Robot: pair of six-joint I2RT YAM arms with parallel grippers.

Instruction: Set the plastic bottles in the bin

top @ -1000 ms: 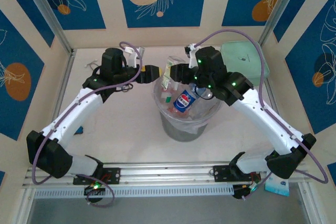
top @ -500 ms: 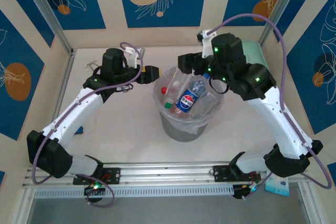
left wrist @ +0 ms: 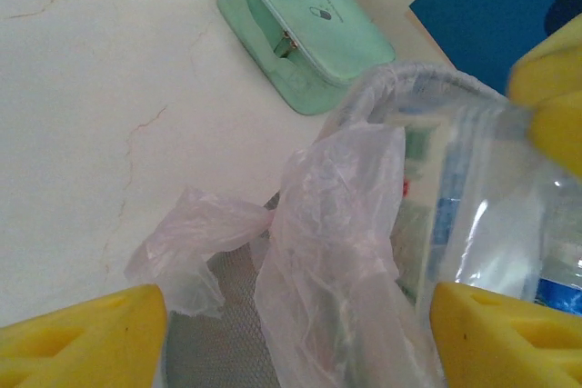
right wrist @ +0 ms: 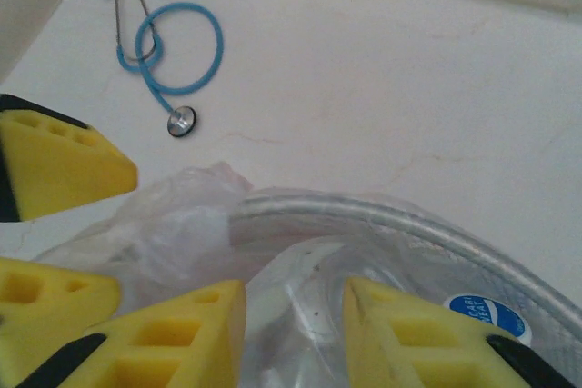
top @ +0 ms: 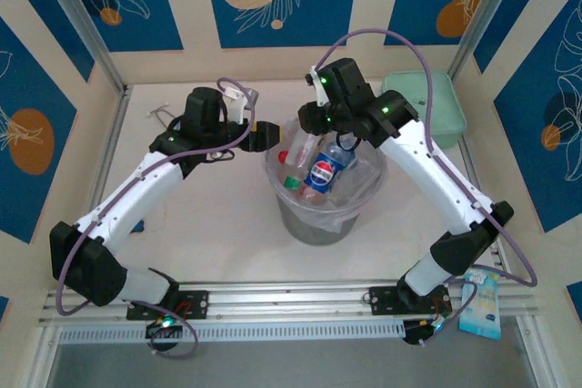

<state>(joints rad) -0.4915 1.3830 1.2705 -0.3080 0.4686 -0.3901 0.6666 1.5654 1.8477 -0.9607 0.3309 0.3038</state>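
Jaws parted beside the bin [top: 314, 224], whose blue-labelled bottle [top: 318, 173] slants near-left to far-right.

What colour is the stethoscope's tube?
Light blue. The stethoscope shows best in the right wrist view.

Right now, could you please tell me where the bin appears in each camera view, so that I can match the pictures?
Top external: the bin stands at the centre of the picture.
Left wrist: the bin fills the right half, its rim curving at upper right.
Right wrist: the bin lies along the bottom, its rim arcing from centre to right.
Shared landmark: the white table under it.
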